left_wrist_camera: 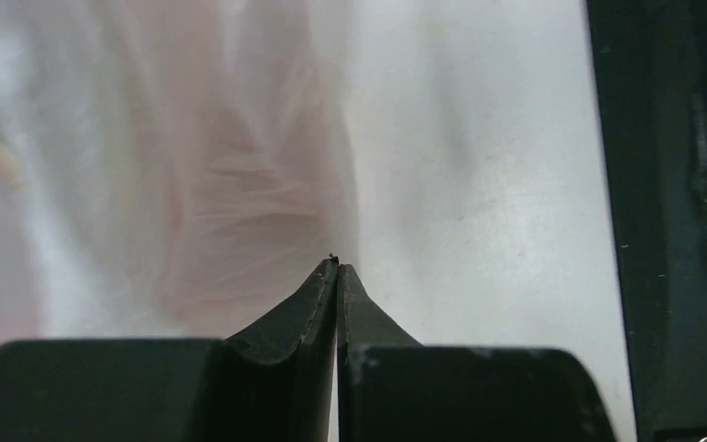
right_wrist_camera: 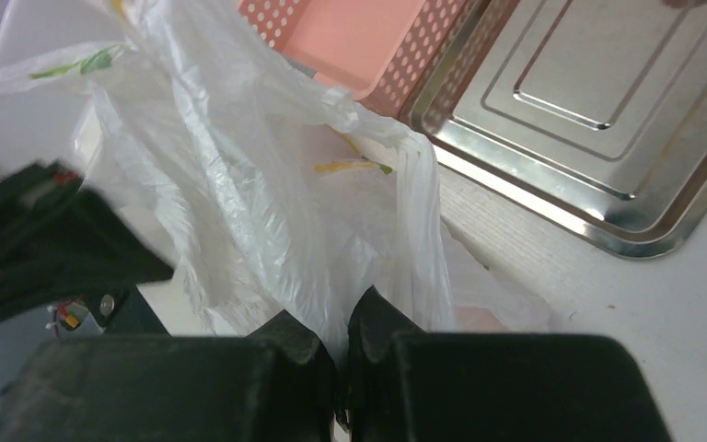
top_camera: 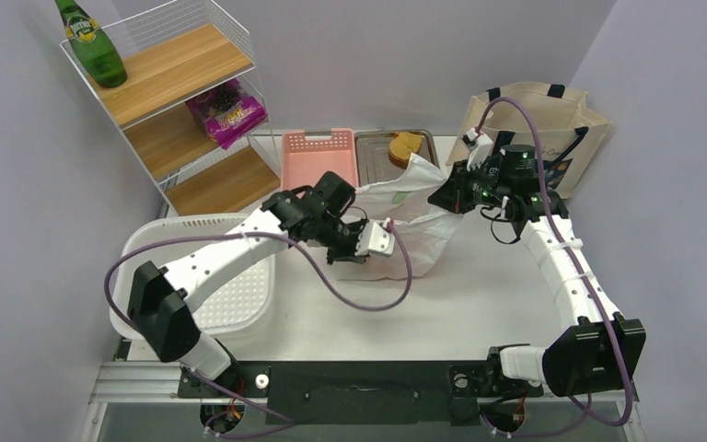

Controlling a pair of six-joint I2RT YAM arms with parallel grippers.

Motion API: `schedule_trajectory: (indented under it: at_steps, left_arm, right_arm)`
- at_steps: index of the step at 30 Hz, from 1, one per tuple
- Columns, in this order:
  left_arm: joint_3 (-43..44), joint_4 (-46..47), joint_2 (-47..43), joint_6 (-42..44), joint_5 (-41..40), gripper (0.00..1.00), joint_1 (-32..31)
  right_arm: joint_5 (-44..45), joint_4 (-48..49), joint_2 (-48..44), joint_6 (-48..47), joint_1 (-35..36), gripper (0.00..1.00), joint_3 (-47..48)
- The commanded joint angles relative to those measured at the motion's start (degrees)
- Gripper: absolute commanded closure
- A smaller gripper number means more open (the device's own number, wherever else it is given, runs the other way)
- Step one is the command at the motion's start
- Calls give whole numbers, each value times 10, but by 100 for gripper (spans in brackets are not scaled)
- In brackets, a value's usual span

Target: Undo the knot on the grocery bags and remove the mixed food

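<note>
The thin whitish plastic bag point(top_camera: 414, 216) with green and orange prints stands at the table's middle, its top pulled up. My right gripper point(top_camera: 448, 196) is shut on a fold of its film; the film runs between the fingers in the right wrist view point(right_wrist_camera: 342, 318). My left gripper point(top_camera: 379, 241) sits at the bag's near left side, jaws shut, tips point(left_wrist_camera: 338, 267) at the plastic with nothing seen between them. A pinkish shape point(left_wrist_camera: 239, 203) shows dimly through the film. The cream canvas tote point(top_camera: 538, 115) with navy handles stands at the back right.
A pink perforated basket point(top_camera: 320, 157) and a metal tray point(top_camera: 377, 152) holding an orange-brown item point(top_camera: 407, 147) lie behind the bag. A white basket point(top_camera: 230, 295) sits at the left. The wire shelf point(top_camera: 179, 83) holds a green bottle point(top_camera: 92, 46) and a purple packet point(top_camera: 230, 115).
</note>
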Motion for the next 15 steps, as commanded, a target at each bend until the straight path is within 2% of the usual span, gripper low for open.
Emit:
schedule_trajectory:
  at_steps: [1,4,7,9,10,11,12,14,15]
  left_arm:
    - [-68,43,-116,-29,39,100,-77]
    - [-117,88,-138,-49,45,100,-83]
    - [-106,114,-154,-92,33,100,-82]
    - [-77,168,-164,-145,2,78,-84]
    - [-66,206,-163,-158,-33,62,-84]
    - [-43,218,-154,-170,-51,56,-84]
    - [-31,228,-146,-168,-86,42,-83]
    - [3,221,-116,-126,-123,32,-76]
    - [18,218,-94,-97,-127,31,-70]
  right_arm:
    - [21,88,4,39,-12,100,3]
    - [21,109,13,52,-13,100,7]
    - [15,117,10,60,-13,100,0]
    - [10,119,5,62,-12,100,-8]
    - [7,121,2,62,-11,100,-15]
    - [6,123,2,64,-10,100,-17]
    - [4,123,1,65,-9,100,-22]
    - [2,124,0,65,-6,100,-27]
    - [2,125,-1,63,-5,100,-27]
